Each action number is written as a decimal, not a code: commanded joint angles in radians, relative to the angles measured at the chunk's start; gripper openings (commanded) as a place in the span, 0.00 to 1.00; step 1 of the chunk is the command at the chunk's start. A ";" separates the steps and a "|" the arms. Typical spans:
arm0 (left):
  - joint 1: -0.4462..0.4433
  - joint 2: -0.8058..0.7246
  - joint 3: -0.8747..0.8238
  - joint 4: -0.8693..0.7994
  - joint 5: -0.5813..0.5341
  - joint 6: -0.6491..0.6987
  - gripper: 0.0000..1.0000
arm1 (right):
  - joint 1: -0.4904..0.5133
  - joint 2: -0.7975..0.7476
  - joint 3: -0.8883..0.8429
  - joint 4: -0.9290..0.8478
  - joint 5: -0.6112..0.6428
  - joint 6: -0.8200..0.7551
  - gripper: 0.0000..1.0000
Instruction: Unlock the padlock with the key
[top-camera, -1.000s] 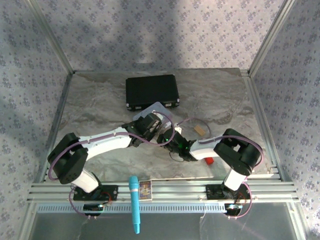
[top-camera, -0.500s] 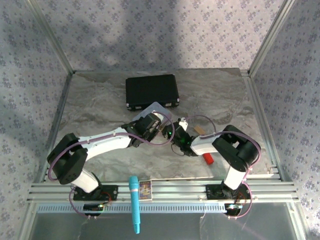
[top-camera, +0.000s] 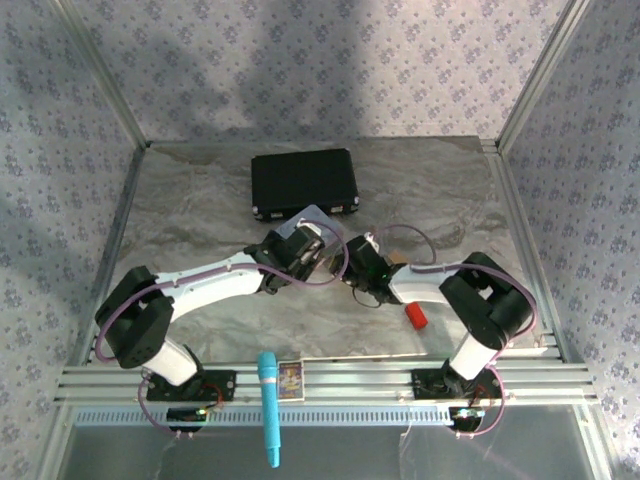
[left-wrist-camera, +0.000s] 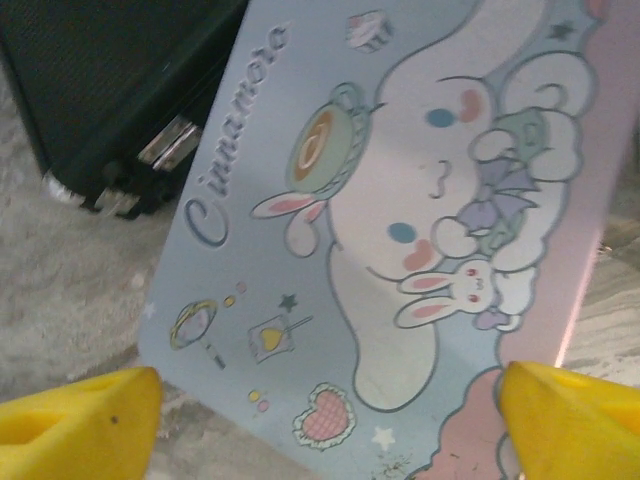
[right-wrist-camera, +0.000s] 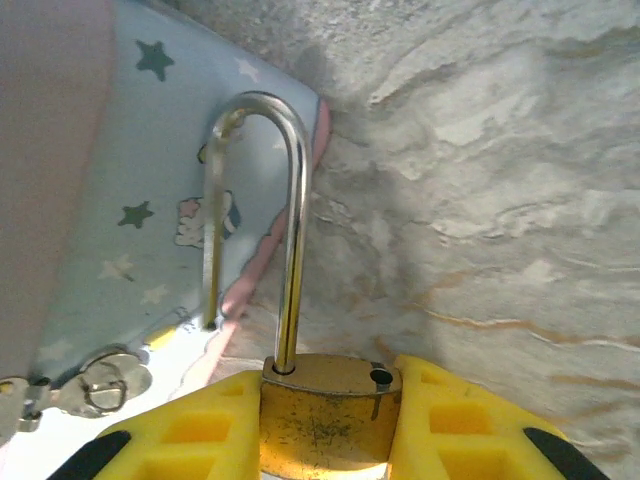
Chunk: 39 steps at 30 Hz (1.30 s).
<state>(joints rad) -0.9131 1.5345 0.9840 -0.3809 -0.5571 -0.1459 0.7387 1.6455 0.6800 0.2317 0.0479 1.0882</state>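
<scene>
My right gripper's (right-wrist-camera: 325, 445) yellow fingers (right-wrist-camera: 190, 435) are clamped on the brass body of the padlock (right-wrist-camera: 322, 405), one on each side. Its silver shackle stands up with one leg seated. The other leg hangs free beside the body, and an empty hole shows on the body's top. The padlock sits at the near corner of the pale blue tin (right-wrist-camera: 110, 210). A small silver ring (right-wrist-camera: 105, 383) shows over the tin's lower corner, too cut off to identify.

My left gripper's (left-wrist-camera: 330, 415) fingers (left-wrist-camera: 80, 420) are spread wide with nothing between them, hanging over the tin's lid (left-wrist-camera: 400, 200). The lid carries a white cartoon dog and the script "Cinnamoro". A black case (left-wrist-camera: 100, 90) with a silver latch lies just beyond it.

From above, both forearms reach inward from folded elbows. The left gripper (top-camera: 310, 245) and right gripper (top-camera: 352, 262) are close together at the tin's (top-camera: 312, 214) near edge, hiding the padlock. A red cylinder (top-camera: 415, 316) lies near the right forearm.
</scene>
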 joint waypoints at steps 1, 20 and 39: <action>-0.017 0.002 0.017 -0.154 -0.040 -0.060 0.97 | -0.058 0.027 0.032 -0.450 -0.071 -0.172 0.29; -0.115 0.060 0.053 -0.323 -0.151 -0.392 1.00 | -0.108 0.145 0.278 -1.054 0.068 -0.452 0.36; 0.078 -0.090 -0.093 -0.226 -0.165 -0.409 1.00 | -0.074 0.019 0.280 -1.092 0.088 -0.452 0.56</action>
<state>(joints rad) -0.8539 1.5055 0.9127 -0.6228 -0.7242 -0.5514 0.6533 1.6924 0.9859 -0.7261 0.1024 0.6384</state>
